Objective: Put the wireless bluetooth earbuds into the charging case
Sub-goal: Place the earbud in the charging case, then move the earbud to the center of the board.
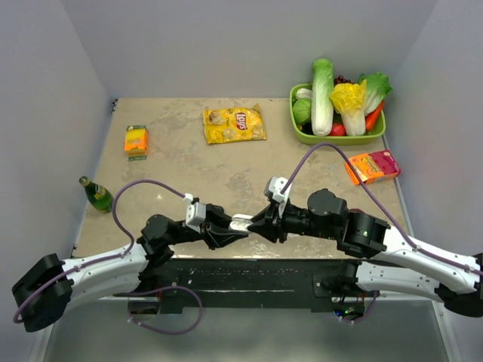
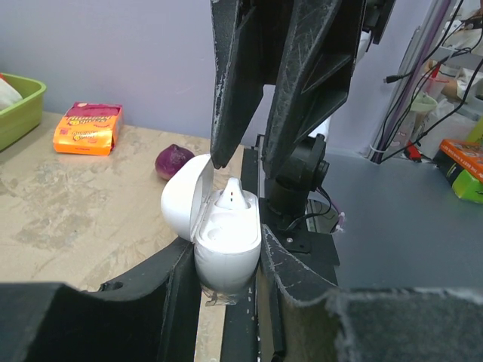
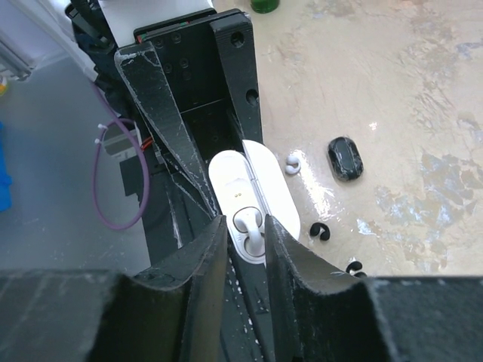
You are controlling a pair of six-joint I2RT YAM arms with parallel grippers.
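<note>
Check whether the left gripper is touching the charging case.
Touching. Left wrist view shows the left gripper pressing both sides of the charging case, no gap.

The left arm (image 1: 98, 270) and the right arm (image 1: 411, 260) share one build: glossy white tubular links joined by chunky black cylindrical joint housings. A thin purple cable (image 1: 124, 204) runs from the left one, and a second purple cable (image 1: 332, 151) from the right. A small white camera bracket (image 1: 195, 213) sits at each wrist. The left gripper (image 1: 235, 228) and right gripper (image 1: 255, 224) are matte black. Their tapered wedge fingers (image 3: 189, 264) are scuffed whitish along the edges, and round screw holes (image 3: 240, 36) dot the gripper body.
</note>
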